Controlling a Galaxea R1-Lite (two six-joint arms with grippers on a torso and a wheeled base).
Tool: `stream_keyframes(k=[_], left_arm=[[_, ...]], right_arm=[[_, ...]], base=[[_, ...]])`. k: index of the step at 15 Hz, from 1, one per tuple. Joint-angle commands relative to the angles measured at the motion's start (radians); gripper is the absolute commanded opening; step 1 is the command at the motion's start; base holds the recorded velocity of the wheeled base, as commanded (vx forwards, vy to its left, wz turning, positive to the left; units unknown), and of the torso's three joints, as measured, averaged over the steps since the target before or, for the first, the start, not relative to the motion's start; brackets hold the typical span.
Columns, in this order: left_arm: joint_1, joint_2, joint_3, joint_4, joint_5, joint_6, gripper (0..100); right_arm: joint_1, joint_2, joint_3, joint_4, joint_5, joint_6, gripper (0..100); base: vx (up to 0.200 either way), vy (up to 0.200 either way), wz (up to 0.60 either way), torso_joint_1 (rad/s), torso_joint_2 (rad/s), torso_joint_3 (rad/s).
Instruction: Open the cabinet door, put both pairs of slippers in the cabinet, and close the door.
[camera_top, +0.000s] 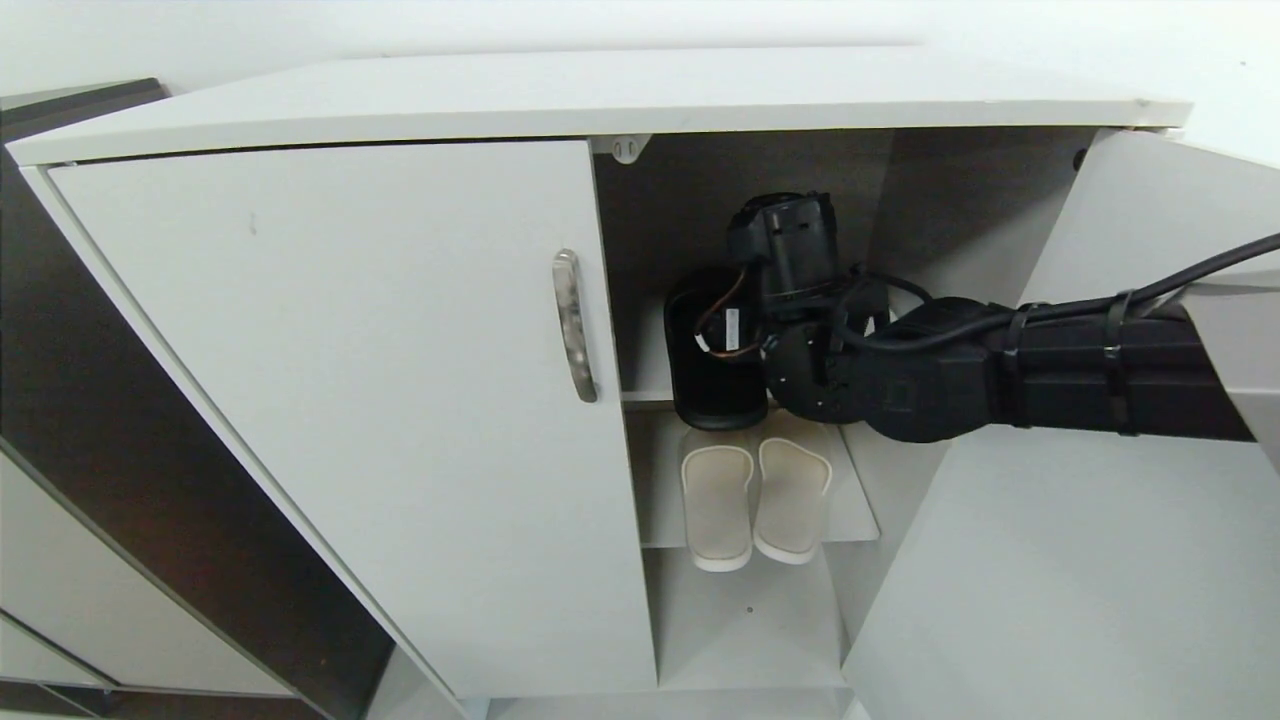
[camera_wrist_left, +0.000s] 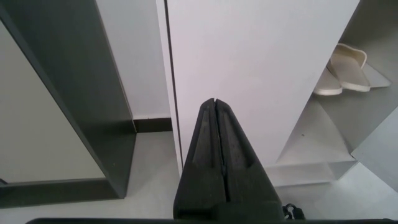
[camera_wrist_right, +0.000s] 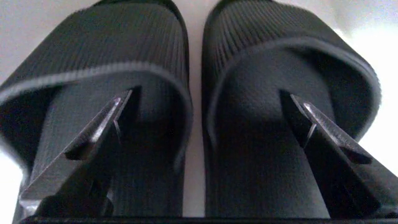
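My right hand (camera_wrist_right: 206, 94) is spread, a finger at each strap opening of the dark slippers (camera_wrist_right: 124, 68) on the cabinet's (camera_top: 600, 95) upper shelf (camera_top: 645, 382), white slippers (camera_top: 755, 490) at six o'clock below. Backing out could snag a strap and drag one off. My arm (camera_top: 1050, 370) hides the right one's heel; the left one's is overhanging.

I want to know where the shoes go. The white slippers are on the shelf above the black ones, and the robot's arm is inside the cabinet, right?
Not quite. The head view shows the white slippers on the shelf below the black slippers, not above. The right arm is inside the cabinet, as you said.
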Motion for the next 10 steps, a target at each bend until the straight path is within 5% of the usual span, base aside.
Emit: stream_keyframes(k=[1, 6, 7, 10], left_arm=[[0.000, 0.001, 0.000, 0.000, 0.000, 0.000, 0], [0.000, 0.001, 0.000, 0.000, 0.000, 0.000, 0], [0.000, 0.001, 0.000, 0.000, 0.000, 0.000, 0], [0.000, 0.001, 0.000, 0.000, 0.000, 0.000, 0]], right_arm=[[0.033, -0.086, 0.083, -0.010, -0.003, 0.009, 100], [0.125, -0.196, 0.314, -0.173, -0.006, 0.009, 100], [0.135, -0.218, 0.347, -0.190, -0.005, 0.006, 0], [0.172, -0.292, 0.466, -0.196, 0.005, 0.014, 0]], base=[[0.000, 0.000, 0.00, 0.000, 0.00, 0.000], [0.000, 0.000, 0.00, 0.000, 0.00, 0.000], [0.000, 0.000, 0.00, 0.000, 0.00, 0.000], [0.000, 0.000, 0.00, 0.000, 0.00, 0.000]])
